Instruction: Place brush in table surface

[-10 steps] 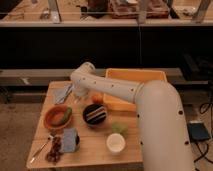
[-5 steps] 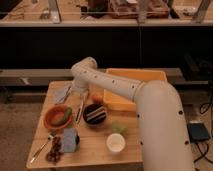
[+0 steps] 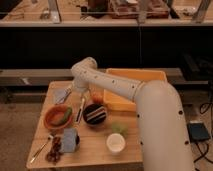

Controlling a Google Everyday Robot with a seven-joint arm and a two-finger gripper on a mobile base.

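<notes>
1. The small slim brush (image 3: 80,109), with a pale handle and darker head, lay on the light plank-wood tabletop (image 3: 95,150), between an orange bowl (image 3: 58,118) and a dark striped bowl (image 3: 94,114).
2. The claw (image 3: 69,92) hung near the tabletop's far-left part, above the brush; it was open.
3. No readable writing showed.

The gripper (image 3: 69,91) sits low over the table surface's (image 3: 90,147) back-left corner. The orange bowl (image 3: 58,117), dark bowl (image 3: 94,113) and yellow bin (image 3: 135,85) crowd it; the open wood runs along the front edge.
</notes>
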